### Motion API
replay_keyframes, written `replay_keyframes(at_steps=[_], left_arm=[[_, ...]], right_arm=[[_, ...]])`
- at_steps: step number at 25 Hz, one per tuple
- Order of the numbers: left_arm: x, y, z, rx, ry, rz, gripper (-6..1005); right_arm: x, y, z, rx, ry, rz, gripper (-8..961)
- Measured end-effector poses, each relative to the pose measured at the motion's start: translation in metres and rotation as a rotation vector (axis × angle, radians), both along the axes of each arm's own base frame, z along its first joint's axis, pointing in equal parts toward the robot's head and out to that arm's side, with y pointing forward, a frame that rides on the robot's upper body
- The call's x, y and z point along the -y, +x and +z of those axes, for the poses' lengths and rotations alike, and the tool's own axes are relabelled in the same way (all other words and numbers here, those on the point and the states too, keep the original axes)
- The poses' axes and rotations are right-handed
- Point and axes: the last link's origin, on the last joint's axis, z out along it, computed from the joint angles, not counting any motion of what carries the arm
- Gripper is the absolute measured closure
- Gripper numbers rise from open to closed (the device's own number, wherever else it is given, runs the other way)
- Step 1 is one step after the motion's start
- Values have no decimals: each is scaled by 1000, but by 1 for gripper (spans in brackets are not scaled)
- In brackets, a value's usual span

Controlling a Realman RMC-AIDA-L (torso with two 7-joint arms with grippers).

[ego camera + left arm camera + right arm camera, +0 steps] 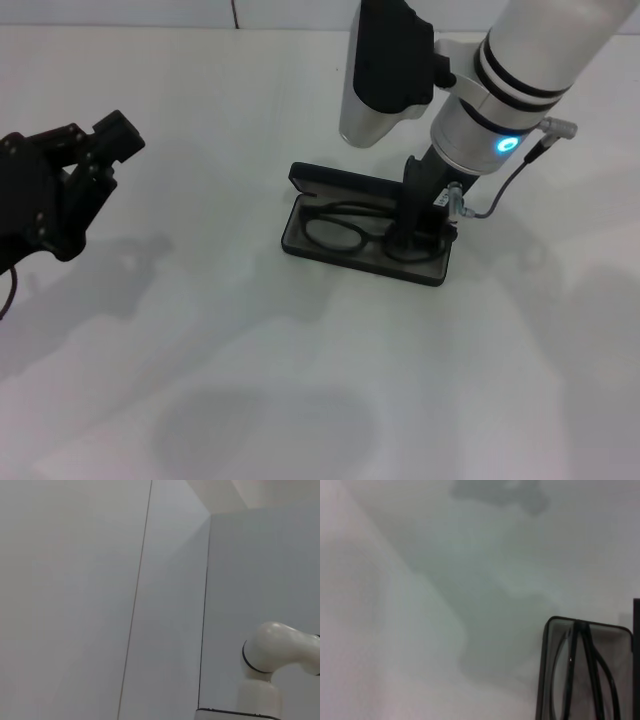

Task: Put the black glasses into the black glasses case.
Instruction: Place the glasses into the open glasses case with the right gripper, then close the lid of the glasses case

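The right arm, a white tubular limb with black joint rings and a lit blue ring at the wrist, reaches down from the far right; its chunky black right gripper (418, 232) points straight down at centre. The chunky black left gripper (62, 190) hangs idle at the far left edge.

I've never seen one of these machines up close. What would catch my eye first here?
Probably the big white right arm reaching down at mid-table, a blue light glowing on its wrist, with the right gripper lowered into an open black glasses case. The black glasses already lie inside on the grey lining. Far off at the table's left edge, the left gripper hangs idle, away from everything.
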Motion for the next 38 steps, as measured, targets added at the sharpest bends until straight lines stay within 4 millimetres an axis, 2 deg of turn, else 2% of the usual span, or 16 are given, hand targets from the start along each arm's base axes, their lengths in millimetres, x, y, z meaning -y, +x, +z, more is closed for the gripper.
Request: replay_keyframes(at_steps=[14,26,31,35,38], left_arm=[[0,0,0,-1,-1,0,933],[0,-1,2,-5,1,0,933],[0,-1,2,-6,1,-1,933],[-3,1,2,-3,4,-10,932],[-8,6,3,-5,4,-30,932]], right_arm=[[1,-1,1,-5,0,-7,858],[3,-16,6,-33,16,30,841],[3,-23,23,-97,47,32,834],[15,-18,39,-191,61,16,828],[32,-9,54,-289,81,8,824]])
